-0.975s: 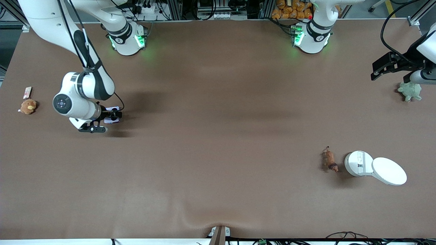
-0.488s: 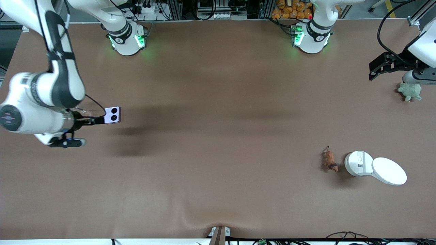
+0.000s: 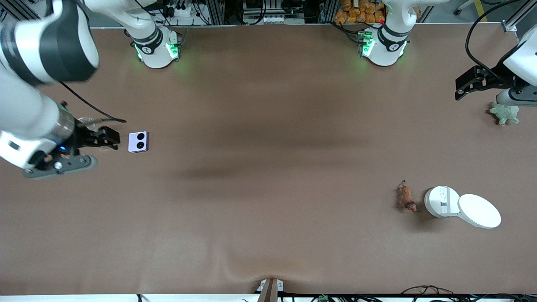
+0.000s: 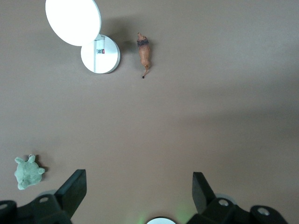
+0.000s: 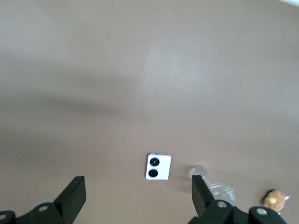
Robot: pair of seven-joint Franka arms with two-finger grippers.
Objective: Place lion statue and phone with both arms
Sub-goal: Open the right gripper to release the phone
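The phone, pale lavender with two black circles facing up, lies flat on the brown table toward the right arm's end. My right gripper hangs high above the table beside it, open and empty; in the right wrist view the phone shows on the table out past the gripper. The lion statue, small and reddish-brown, lies on its side toward the left arm's end, also seen in the left wrist view. My left gripper hovers open and empty near that table end, well apart from the lion.
An opened white round case with its lid swung out lies right beside the lion. A green plush turtle sits under the left arm. A clear cup and a tan plush toy lie near the phone.
The right gripper has drawn back from the phone and risen toward its table end, leaving the phone flat on the table. The left arm has barely shifted.
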